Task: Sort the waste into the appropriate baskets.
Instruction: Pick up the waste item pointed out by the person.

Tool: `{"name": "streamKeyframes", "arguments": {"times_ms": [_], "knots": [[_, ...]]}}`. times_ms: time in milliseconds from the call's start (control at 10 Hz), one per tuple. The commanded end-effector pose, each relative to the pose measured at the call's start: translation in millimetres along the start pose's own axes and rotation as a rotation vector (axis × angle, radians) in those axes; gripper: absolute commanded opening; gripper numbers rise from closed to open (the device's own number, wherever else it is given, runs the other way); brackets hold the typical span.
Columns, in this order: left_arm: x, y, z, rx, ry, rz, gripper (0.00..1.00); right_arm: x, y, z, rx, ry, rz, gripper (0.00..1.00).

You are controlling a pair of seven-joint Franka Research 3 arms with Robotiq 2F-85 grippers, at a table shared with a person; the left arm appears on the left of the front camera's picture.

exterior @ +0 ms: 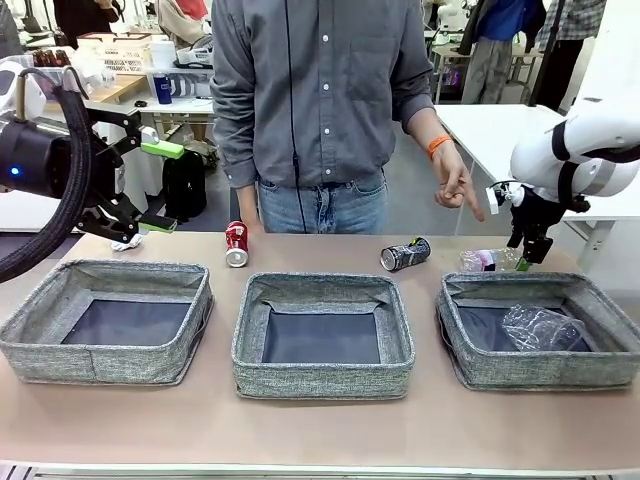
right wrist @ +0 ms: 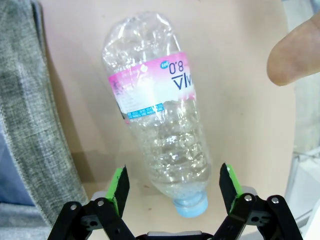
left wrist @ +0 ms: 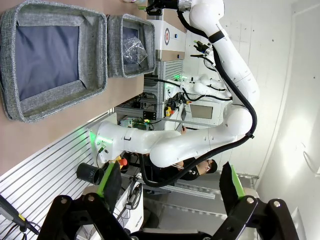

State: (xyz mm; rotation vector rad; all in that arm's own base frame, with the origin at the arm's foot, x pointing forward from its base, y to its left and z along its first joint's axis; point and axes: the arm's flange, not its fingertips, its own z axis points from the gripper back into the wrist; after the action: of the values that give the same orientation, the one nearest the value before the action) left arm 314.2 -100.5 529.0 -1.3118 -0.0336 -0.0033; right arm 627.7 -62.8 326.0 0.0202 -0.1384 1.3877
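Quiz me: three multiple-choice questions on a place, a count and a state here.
1. Where is the red can? A) in a basket B) on the table behind the baskets C) in a hand
2. How many baskets hold something? A) none B) one C) three
3. The right fingers by the pink-label bottle are: A) open B) shut on it C) shut on a can
1B: it lies on the table. 2B: only the right basket holds crumpled clear plastic wrap. 3A: they stand apart beside its cap end.
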Motion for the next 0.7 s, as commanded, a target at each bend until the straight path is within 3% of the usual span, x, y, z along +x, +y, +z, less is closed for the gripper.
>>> {"name": "streamKeyframes", "arguments": {"times_ms": [0, 100, 200, 300, 400, 500, 600], "knots": [[-1.3, -4.0, -1.4, -0.013, -0.003, 0.009, 1.00, -0.4, -4.7, -2.1, -0.021, -0.041, 0.003, 0.93], [-1.3, -4.0, -1.4, -0.013, -0.003, 0.009, 1.00, 0.6, -4.5, -1.8, -0.020, -0.045, 0.011, 0.93], [-1.3, -4.0, -1.4, -0.013, -0.003, 0.009, 1.00, 2.0, -4.0, -1.3, -0.012, -0.037, 0.015, 0.81], [-1.3, -4.0, -1.4, -0.013, -0.003, 0.009, 1.00, 2.4, -3.8, -0.8, -0.004, -0.047, 0.017, 0.33], [-1.3, -4.0, -1.4, -0.013, -0.003, 0.009, 1.00, 2.4, -3.9, -1.0, -0.001, -0.050, 0.015, 0.21], [-1.3, -4.0, -1.4, -0.013, -0.003, 0.009, 1.00, 2.4, -3.7, -1.1, -0.002, -0.048, 0.017, 0.00], [-1.3, -4.0, -1.4, -0.013, -0.003, 0.009, 1.00, 2.3, -3.7, -0.8, -0.001, -0.047, 0.017, 0.00]]}}
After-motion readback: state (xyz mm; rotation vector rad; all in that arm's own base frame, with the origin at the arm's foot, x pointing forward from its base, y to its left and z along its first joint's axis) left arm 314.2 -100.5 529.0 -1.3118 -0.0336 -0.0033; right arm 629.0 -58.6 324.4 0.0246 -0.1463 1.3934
